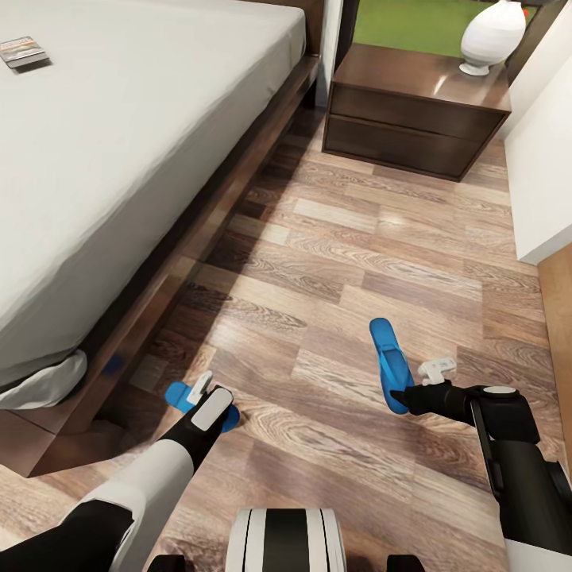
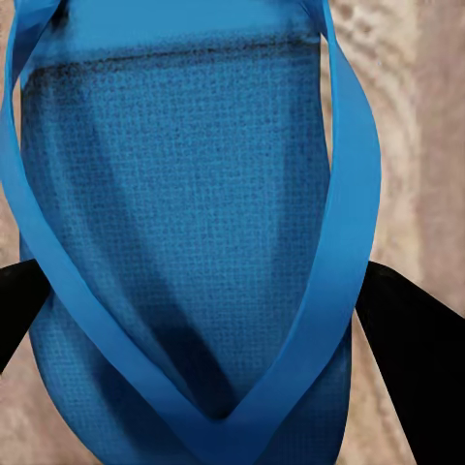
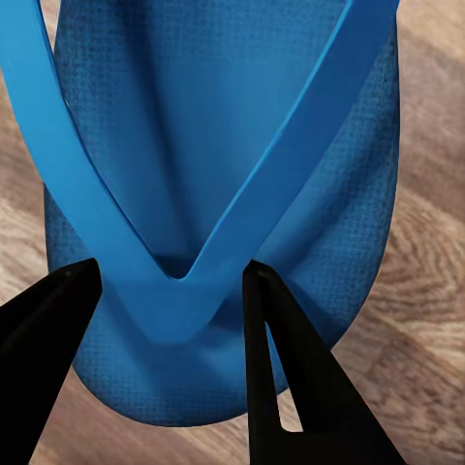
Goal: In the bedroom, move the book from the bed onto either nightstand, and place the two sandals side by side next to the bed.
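Note:
Two blue sandals are at my grippers. My right gripper [image 1: 403,395] is shut on one sandal [image 1: 389,361], held on edge above the floor. In the right wrist view its black fingers [image 3: 276,358] pinch the strap's V [image 3: 179,276]. My left gripper [image 1: 203,391] hovers low over the other sandal [image 1: 179,395] beside the bed frame. In the left wrist view that sandal [image 2: 184,223] lies between widely spread fingers [image 2: 412,368], so the gripper is open. The book [image 1: 24,52] lies on the bed [image 1: 119,159] at the far left. The nightstand [image 1: 413,119] stands beyond the bed's corner.
A white vase [image 1: 492,36] stands on the nightstand's right end. A white wall or cabinet [image 1: 544,175] bounds the right side. Wood-plank floor [image 1: 342,262] stretches between the bed frame and that wall. Bedding [image 1: 44,385] droops over the frame's near corner.

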Robot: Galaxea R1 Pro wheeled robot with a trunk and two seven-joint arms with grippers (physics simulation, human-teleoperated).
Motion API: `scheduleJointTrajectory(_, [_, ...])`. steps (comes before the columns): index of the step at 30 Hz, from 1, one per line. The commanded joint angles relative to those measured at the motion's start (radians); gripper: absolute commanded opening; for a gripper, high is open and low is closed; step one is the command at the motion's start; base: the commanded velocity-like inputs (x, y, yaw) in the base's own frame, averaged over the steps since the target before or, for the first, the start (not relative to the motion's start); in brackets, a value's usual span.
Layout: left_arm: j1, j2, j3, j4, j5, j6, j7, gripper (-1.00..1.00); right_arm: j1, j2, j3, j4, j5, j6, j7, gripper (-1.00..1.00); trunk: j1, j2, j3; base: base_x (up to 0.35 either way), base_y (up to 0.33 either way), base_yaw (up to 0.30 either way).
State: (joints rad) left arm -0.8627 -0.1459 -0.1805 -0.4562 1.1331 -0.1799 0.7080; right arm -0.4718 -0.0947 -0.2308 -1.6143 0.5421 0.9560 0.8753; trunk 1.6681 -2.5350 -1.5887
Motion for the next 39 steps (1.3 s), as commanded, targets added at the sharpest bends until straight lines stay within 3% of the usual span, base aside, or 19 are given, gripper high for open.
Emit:
scheduleJointTrajectory(1, [0.000,0.001,-0.008,-0.001,0.010,-0.007,0.005,-1.00,-0.001,0.000,-0.001,-0.001,0.008,0.004,0.013,-1.00,0.000,0.000,-0.001,0.000,0.000,0.000])
scheduleJointTrajectory(4, [0.001,0.001,-0.008,0.000,0.010,-0.007,0.003,-1.00,-0.001,0.000,-0.001,-0.001,0.008,0.004,0.013,-1.00,0.000,0.000,-0.001,0.000,0.000,0.000])
scheduleJointTrajectory(5, [0.001,0.002,-0.008,0.000,0.010,-0.007,0.002,1.00,-0.001,0.000,-0.001,-0.001,0.007,0.004,0.013,-1.00,0.000,0.000,-0.001,0.000,0.000,0.000])
scheduleJointTrajectory(25, [0.011,0.003,-0.009,-0.008,0.011,-0.008,0.001,1.00,0.000,0.001,-0.001,-0.001,0.008,0.004,0.013,-1.00,0.000,0.000,-0.001,0.000,0.000,0.000])
scheduleJointTrajectory(34, [0.125,0.005,-0.021,-0.094,0.005,-0.007,0.009,1.00,0.001,0.001,0.003,0.000,0.007,-0.001,0.012,-1.00,0.000,0.000,-0.001,0.000,0.000,0.131])
scheduleJointTrajectory(35, [0.154,0.006,-0.026,-0.116,-0.002,-0.007,0.009,1.00,0.001,0.001,0.004,0.000,0.008,-0.003,0.011,-1.00,0.000,0.000,-0.001,0.000,0.000,0.241])
scheduleJointTrajectory(39, [0.186,0.007,-0.033,-0.136,-0.030,-0.006,0.008,1.00,0.001,0.001,0.004,0.000,0.008,-0.005,0.011,-1.00,0.000,0.000,-0.001,0.000,0.000,0.258])
